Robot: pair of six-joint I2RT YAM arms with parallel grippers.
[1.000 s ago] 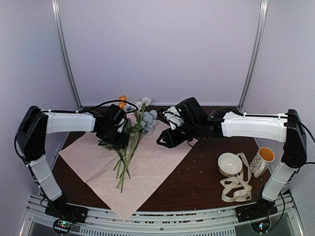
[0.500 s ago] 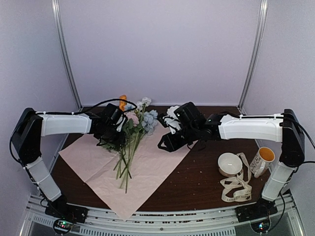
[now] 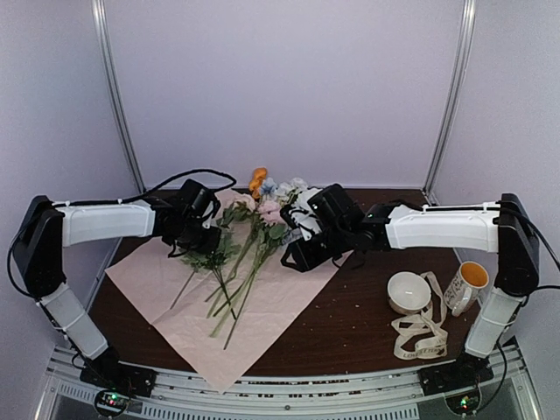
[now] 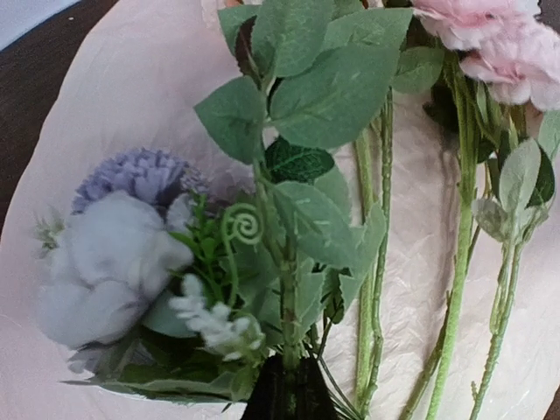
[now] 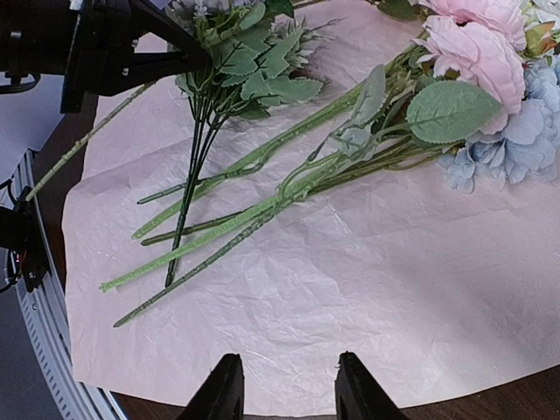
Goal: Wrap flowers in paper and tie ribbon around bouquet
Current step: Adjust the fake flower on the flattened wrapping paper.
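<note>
The flowers (image 3: 249,249) lie fanned out on the light-pink paper (image 3: 280,302), blooms toward the back and stems toward the front. My left gripper (image 3: 206,238) is shut on one leafy green stem (image 4: 286,289) of the bunch; lilac and white blooms (image 4: 114,245) lie beside it on the paper (image 4: 131,79). My right gripper (image 5: 284,394) hovers open and empty over the right part of the paper (image 5: 350,289), near its edge, and apart from the stems (image 5: 289,188). The cream ribbon (image 3: 420,337) lies loose at the right front of the table. No wrapped bouquet shows.
A white bowl (image 3: 408,291) and a white mug with an orange inside (image 3: 468,284) stand at the right by the ribbon. Dark wooden table (image 3: 350,324) shows around the paper. The left arm's black gripper (image 5: 131,52) appears at the top left of the right wrist view.
My left gripper has closed on a leafy stem. The flower bunch has shifted right and spread out, blooms nearer the right gripper. The right gripper has barely moved.
</note>
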